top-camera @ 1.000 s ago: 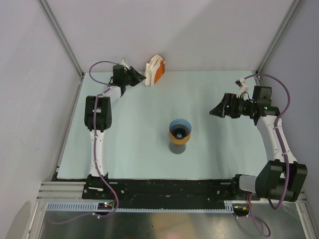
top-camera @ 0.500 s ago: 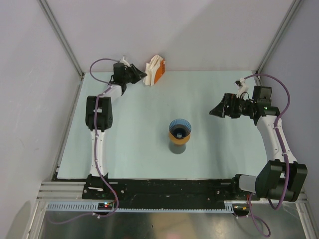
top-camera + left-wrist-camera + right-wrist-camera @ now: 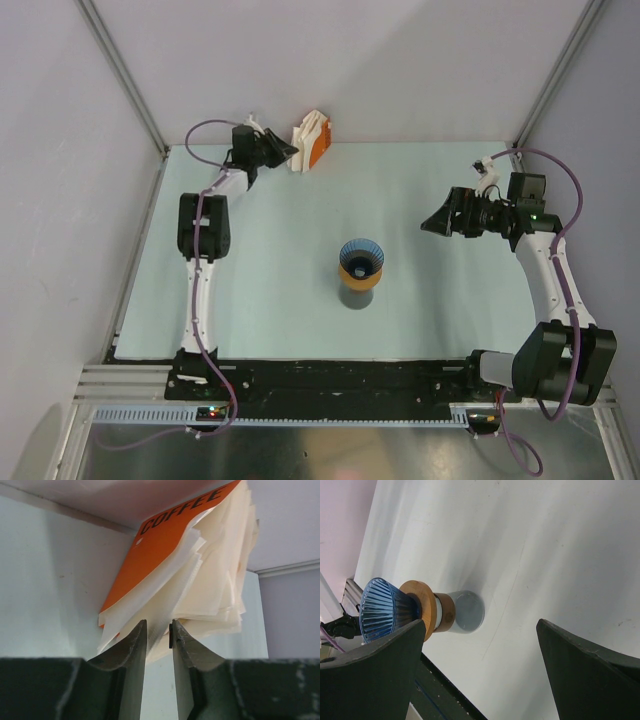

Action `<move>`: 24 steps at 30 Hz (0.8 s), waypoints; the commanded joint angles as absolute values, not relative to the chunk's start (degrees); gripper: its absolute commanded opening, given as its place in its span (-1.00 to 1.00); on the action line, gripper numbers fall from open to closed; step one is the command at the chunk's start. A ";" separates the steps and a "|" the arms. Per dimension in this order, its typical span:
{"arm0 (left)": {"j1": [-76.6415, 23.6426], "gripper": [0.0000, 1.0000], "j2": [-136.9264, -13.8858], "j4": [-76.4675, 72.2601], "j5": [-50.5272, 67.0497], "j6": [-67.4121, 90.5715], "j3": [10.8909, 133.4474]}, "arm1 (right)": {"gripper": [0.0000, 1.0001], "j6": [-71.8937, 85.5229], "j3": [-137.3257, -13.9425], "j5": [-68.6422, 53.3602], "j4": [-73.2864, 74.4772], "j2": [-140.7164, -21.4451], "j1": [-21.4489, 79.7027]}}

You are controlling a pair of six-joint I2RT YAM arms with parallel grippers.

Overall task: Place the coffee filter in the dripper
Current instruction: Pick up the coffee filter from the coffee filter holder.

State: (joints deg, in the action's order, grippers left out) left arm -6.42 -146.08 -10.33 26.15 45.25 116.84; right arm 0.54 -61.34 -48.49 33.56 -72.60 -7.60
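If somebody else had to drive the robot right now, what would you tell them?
Left end effector: open by a narrow gap, tips at the lower edge of the coffee filter stack leaning by the back wall. No filter lifted out.
Right end effector: wide open, empty, hovering to the right of the dripper.
Dripper: upright and empty, sitting on an orange ring over a grey cup.
Done: left arm is at the filters.
Left: pinch one filter, carry it over, seat it in the dripper.

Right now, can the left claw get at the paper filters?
Probably yes. The left claw sits right at the lower edge of the filters, jaws a little apart, and nothing stands in between.
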 commanded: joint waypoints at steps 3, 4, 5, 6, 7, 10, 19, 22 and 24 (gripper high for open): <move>-6.72 -0.38 -147.78 -9.52 25.92 47.95 120.64 | 0.99 0.97 -61.42 -48.62 32.34 -72.68 -7.99; -6.70 -0.40 -147.85 -9.50 25.92 48.02 120.75 | 0.99 0.97 -61.43 -48.61 32.34 -72.72 -7.99; -6.73 -0.43 -147.88 -9.50 25.92 48.00 120.89 | 0.99 0.97 -61.39 -48.61 32.34 -72.75 -8.00; -6.75 -0.51 -147.90 -9.45 25.97 47.82 121.04 | 0.99 0.97 -61.41 -48.60 32.34 -72.76 -8.00; -6.76 -0.59 -147.91 -9.47 25.99 47.60 121.08 | 0.99 1.01 -61.38 -48.60 32.34 -72.81 -8.00; -6.91 -0.84 -146.60 -9.47 25.98 45.90 120.59 | 0.99 0.97 -61.46 -48.60 32.43 -72.75 -8.04; -7.09 -1.00 -134.62 -9.66 22.46 36.60 111.45 | 0.99 0.73 -61.44 -49.09 32.86 -71.71 -8.20; -7.06 -0.99 -130.33 -9.62 21.09 33.00 108.16 | 0.99 0.44 -61.41 -49.36 33.17 -71.18 -8.36; -7.04 -0.99 -128.03 -9.50 20.83 31.25 106.56 | 0.99 0.29 -61.45 -49.52 33.25 -70.79 -8.48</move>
State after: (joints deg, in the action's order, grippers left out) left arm -6.74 -137.60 -7.51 23.16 37.98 108.47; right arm 0.49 -61.34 -48.51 33.58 -72.53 -7.94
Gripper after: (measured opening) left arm 0.017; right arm 0.993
